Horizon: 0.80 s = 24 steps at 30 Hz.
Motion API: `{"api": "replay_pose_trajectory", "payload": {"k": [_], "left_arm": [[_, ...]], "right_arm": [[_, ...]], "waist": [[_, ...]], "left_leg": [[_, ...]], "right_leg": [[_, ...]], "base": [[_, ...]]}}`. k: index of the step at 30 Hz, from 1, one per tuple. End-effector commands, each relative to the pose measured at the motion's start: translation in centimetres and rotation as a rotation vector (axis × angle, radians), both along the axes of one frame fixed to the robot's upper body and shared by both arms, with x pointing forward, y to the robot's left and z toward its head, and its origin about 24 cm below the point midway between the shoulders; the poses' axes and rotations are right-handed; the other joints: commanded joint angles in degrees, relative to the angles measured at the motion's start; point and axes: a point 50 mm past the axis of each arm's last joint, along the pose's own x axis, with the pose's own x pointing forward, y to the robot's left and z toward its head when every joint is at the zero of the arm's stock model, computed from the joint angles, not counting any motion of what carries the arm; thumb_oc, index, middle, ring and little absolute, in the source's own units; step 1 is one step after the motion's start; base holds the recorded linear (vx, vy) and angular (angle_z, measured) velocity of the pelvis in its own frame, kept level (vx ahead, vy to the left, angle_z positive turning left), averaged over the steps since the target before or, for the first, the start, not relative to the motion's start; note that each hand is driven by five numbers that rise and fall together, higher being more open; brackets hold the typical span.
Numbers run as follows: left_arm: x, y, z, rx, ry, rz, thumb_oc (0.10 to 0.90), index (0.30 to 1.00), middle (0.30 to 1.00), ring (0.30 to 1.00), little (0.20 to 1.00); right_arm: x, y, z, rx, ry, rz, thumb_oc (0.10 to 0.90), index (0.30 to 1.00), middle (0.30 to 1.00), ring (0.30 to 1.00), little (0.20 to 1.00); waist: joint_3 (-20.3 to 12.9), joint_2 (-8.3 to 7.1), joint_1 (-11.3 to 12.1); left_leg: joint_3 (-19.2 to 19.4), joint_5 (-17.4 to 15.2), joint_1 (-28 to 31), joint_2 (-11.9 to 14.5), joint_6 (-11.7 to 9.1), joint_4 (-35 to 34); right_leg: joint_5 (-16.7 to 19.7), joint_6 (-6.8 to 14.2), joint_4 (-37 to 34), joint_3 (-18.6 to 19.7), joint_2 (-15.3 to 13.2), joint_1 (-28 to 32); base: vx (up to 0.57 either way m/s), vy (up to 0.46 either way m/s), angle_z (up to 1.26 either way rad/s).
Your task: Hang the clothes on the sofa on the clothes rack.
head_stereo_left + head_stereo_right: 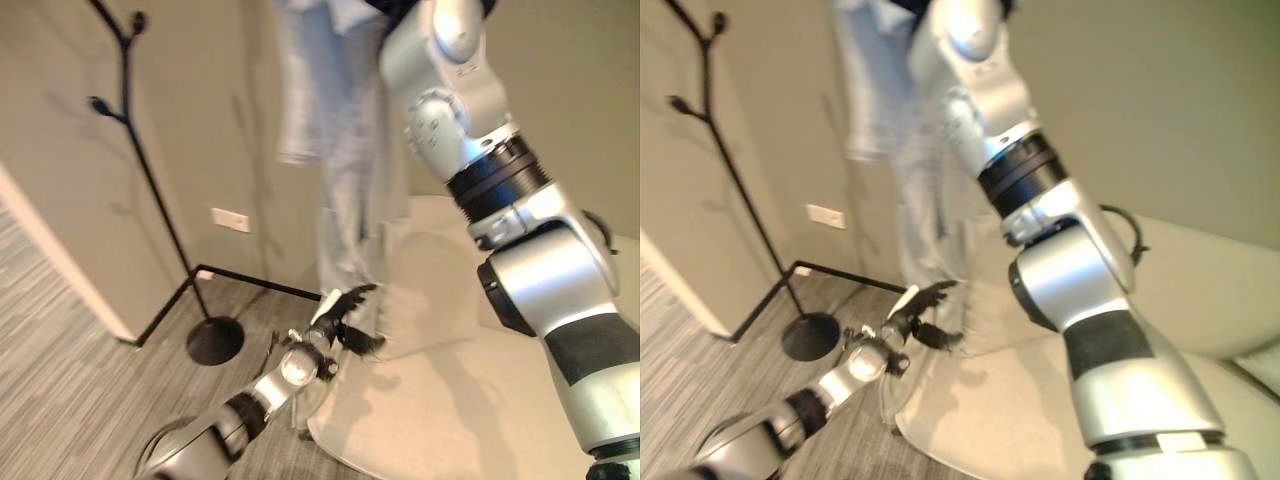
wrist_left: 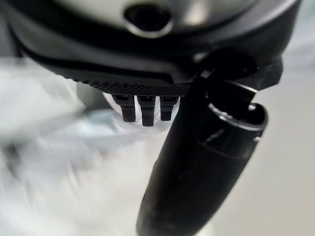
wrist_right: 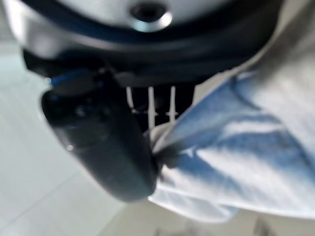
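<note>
So from the left eye view, the right arm is raised high with a pale blue, faded denim-looking garment (image 1: 335, 150) hanging from up near the frame's top, its hem dangling down to just above the cream-coloured sofa cushion (image 1: 470, 400); the hand holding it is cut off at the top edge there. The left hand (image 1: 345, 322) sits low by the sofa's front edge, fingers loosely spread and holding nothing, close to the garment's bottom. A thin black metal clothes rack with branch-like pegs (image 1: 140, 150) stands off toward the grey striped carpet floor (image 1: 70, 380) by the wall. The right eye view shows the same setup. In the left wrist view it's mostly blurry pale fabric past straight fingers. The right wrist view is the useful one: the right hand (image 3: 113, 147) has thumb and fingers pinched on a bunched fold of the blue cloth. I'd guess it's soft, floppy and a bit weighty, so grabbing near the collar or waistband makes sense. Can't tell what kind of garment it is though.
</note>
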Motion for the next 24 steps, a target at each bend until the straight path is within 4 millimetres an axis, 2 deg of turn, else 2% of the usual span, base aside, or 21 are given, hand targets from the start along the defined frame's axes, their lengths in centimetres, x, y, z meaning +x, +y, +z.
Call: {"api": "replay_pose_trajectory", "payload": {"k": [1,2,4,6,9,12,13,15,16,17,19,24], "left_arm": [[1.0,-0.9,2.2,0.050,-0.200,0.010,0.800,0.900,0.900,0.900,0.900],[1.6,-0.3,1.8,0.126,-0.201,0.065,0.800,0.900,0.900,0.900,0.900],[1.7,0.0,1.7,0.153,-0.200,0.093,0.800,0.900,0.900,0.900,0.900],[1.6,1.7,0.2,0.212,-0.137,0.184,0.800,0.900,0.900,0.900,0.900],[1.5,1.6,0.2,0.147,-0.110,0.210,0.800,0.900,0.900,0.900,0.900],[1.2,-0.8,1.8,-0.014,-0.139,0.084,0.800,0.900,0.900,0.900,0.900],[0.5,-2.5,3.4,-0.127,-0.174,-0.051,0.800,0.900,0.900,0.900,0.900],[-0.7,-3.5,5.5,-0.241,-0.225,-0.189,0.800,0.900,0.900,0.900,0.900],[-1.1,-3.5,6.5,-0.275,-0.248,-0.240,0.800,0.900,0.900,0.900,0.900],[-2.2,-3.4,8.8,-0.361,-0.303,-0.331,0.800,0.900,0.900,0.900,0.900],[-3.2,-2.8,11.0,-0.442,-0.360,-0.392,0.800,0.900,0.900,0.900,0.900],[-4.6,-1.4,13.1,-0.517,-0.411,-0.453,0.800,0.900,0.900,0.900,0.900]], "right_arm": [[-2.0,-3.7,4.8,0.124,-0.212,-0.070,0.400,0.300,0.300,0.300,0.300],[-2.4,-3.6,4.6,0.117,-0.233,-0.039,0.400,0.300,0.300,0.300,0.300],[-2.9,-3.5,4.6,0.115,-0.254,-0.018,0.400,0.300,0.300,0.300,0.300],[-4.1,-3.6,4.8,0.123,-0.307,0.040,0.400,0.300,0.300,0.300,0.300],[-5.0,-3.9,4.9,0.106,-0.351,0.044,0.400,0.300,0.300,0.300,0.300],[-4.8,-4.7,5.1,0.099,-0.352,-0.017,0.400,0.300,0.300,0.300,0.300],[-4.4,-5.1,5.2,0.083,-0.339,-0.063,0.400,0.300,0.300,0.300,0.300],[-4.0,-5.5,5.2,0.064,-0.326,-0.119,0.400,0.300,0.300,0.300,0.300],[-3.7,-5.7,5.2,0.061,-0.319,-0.148,0.400,0.300,0.300,0.300,0.300],[-3.2,-6.2,5.4,0.052,-0.306,-0.211,0.400,0.300,0.300,0.300,0.300],[-2.6,-6.8,5.7,0.053,-0.286,-0.284,0.400,0.300,0.300,0.300,0.300],[-1.4,-7.5,6.2,0.056,-0.232,-0.394,0.400,0.300,0.300,0.300,0.300]], "waist": [[-5.97,-1.87,3.82],[-6.16,-1.89,3.13],[-6.18,-1.85,2.83],[-6.55,-1.95,1.80],[-6.68,-1.93,1.21],[-6.31,-1.81,1.67],[-6.03,-1.68,2.25],[-5.88,-1.58,3.04],[-5.86,-1.62,3.29],[-5.72,-1.43,4.06],[-5.65,-1.24,4.87],[-5.58,-1.14,5.85]], "left_leg": [[-0.36,-7.16,2.98,2.01,-1.64,0.15],[0.04,-7.28,3.15,1.97,-1.64,0.15],[0.26,-7.34,3.21,1.94,-1.65,0.15],[1.26,-7.61,3.78,2.12,-1.72,0.15],[2.08,-7.73,4.08,2.44,-1.77,0.15],[2.21,-7.80,4.01,2.60,-1.69,0.15],[2.02,-7.25,3.53,2.62,-1.53,0.15],[1.74,-7.15,3.29,2.73,-1.47,0.15],[1.60,-7.14,3.20,2.79,-1.48,0.15],[1.25,-6.99,3.08,2.93,-1.50,0.15],[0.81,-6.82,2.90,3.01,-1.52,0.15],[-0.20,-6.53,2.47,2.83,-1.42,0.15]], "right_leg": [[-2.11,3.45,2.14,2.36,-3.10,1.31],[-1.94,3.54,2.15,2.74,-3.26,1.14],[-1.83,3.59,2.10,3.03,-3.32,1.02],[-1.64,3.75,2.07,3.95,-3.39,0.74],[-1.56,3.79,2.01,4.79,-3.36,0.51],[-1.44,3.80,1.84,5.04,-3.31,0.39],[-1.15,3.69,1.91,4.95,-3.33,0.08],[-1.21,3.67,1.73,4.54,-3.33,0.12],[-1.29,3.67,1.61,4.29,-3.30,0.21],[-1.50,3.67,1.35,3.86,-3.17,0.40],[-1.69,3.68,1.15,3.38,-3.09,0.63],[-1.87,3.59,1.18,2.43,-2.88,1.07]], "base": [[-0.01,0.026,-0.40],[-0.01,0.025,-0.09],[0.00,0.014,-0.08],[0.02,0.007,-0.23],[0.02,-0.011,-0.11],[-0.02,-0.014,-0.22],[-0.01,-0.012,-0.05],[-0.02,-0.008,-0.01],[-0.04,-0.017,0.01],[0.00,-0.015,0.07],[0.00,-0.004,0.06],[-0.01,0.004,0.20]]}}
